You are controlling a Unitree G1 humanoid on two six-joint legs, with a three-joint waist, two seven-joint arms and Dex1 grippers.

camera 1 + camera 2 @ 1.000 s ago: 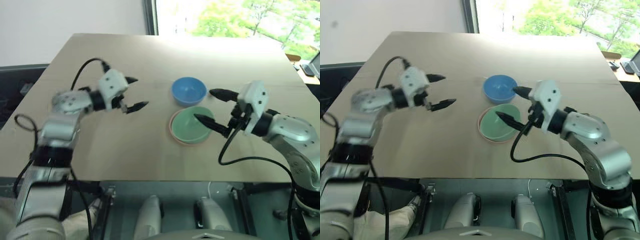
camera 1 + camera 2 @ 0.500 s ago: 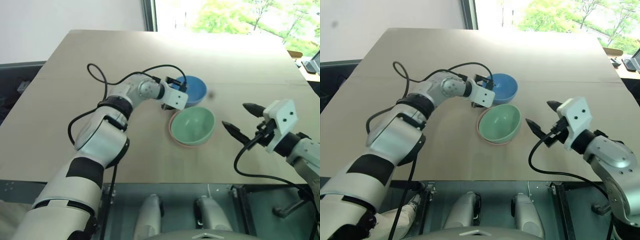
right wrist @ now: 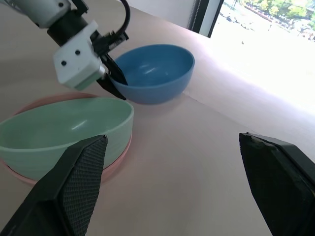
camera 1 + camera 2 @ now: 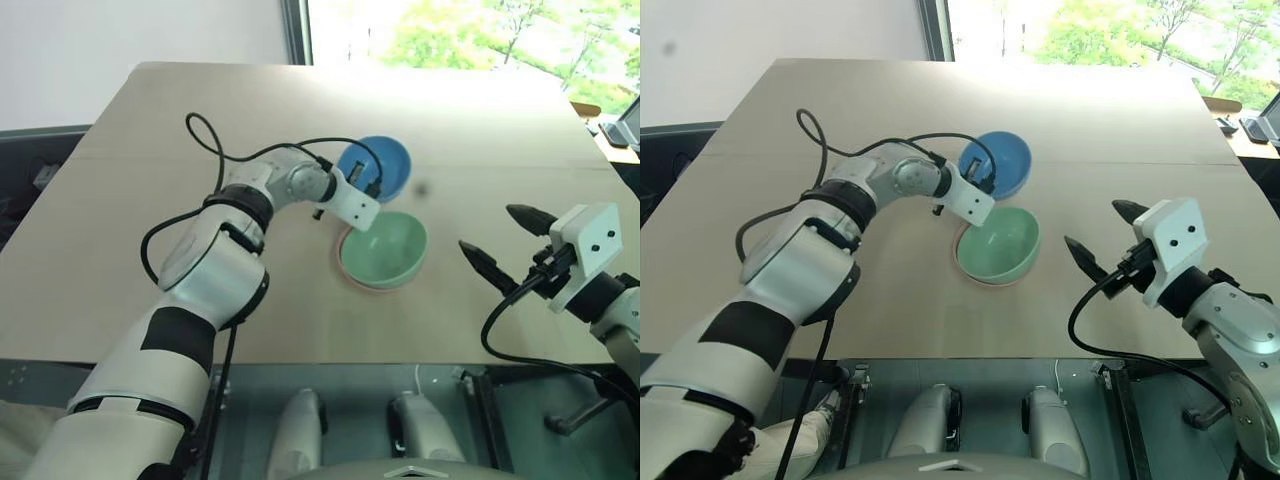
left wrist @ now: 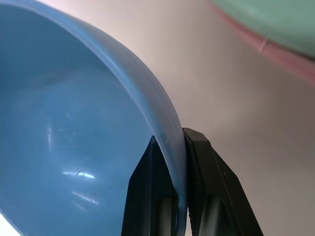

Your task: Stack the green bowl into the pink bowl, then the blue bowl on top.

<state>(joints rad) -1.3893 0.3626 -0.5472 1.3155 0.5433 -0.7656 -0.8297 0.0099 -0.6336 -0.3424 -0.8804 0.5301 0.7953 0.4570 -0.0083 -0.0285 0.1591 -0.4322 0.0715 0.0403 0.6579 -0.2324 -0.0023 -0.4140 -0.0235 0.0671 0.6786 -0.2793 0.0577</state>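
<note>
The green bowl (image 4: 388, 247) sits nested inside the pink bowl (image 4: 352, 276), whose rim shows around it, near the middle of the table. Just behind them is the blue bowl (image 4: 380, 165), which looks slightly tipped. My left gripper (image 4: 352, 182) is shut on its near-left rim, one finger inside the bowl and one outside, as the left wrist view shows with the blue bowl (image 5: 74, 137) clamped between the fingers (image 5: 209, 172). My right gripper (image 4: 497, 240) hangs open to the right of the stacked bowls, apart from them.
The wooden table (image 4: 150, 200) stretches wide to the left and behind the bowls. Its front edge (image 4: 300, 362) lies close below the pink bowl. A window runs along the far side.
My left arm has swung right across the table and shut on the blue bowl's rim. My right gripper has drawn back to the right, away from the green bowl.
</note>
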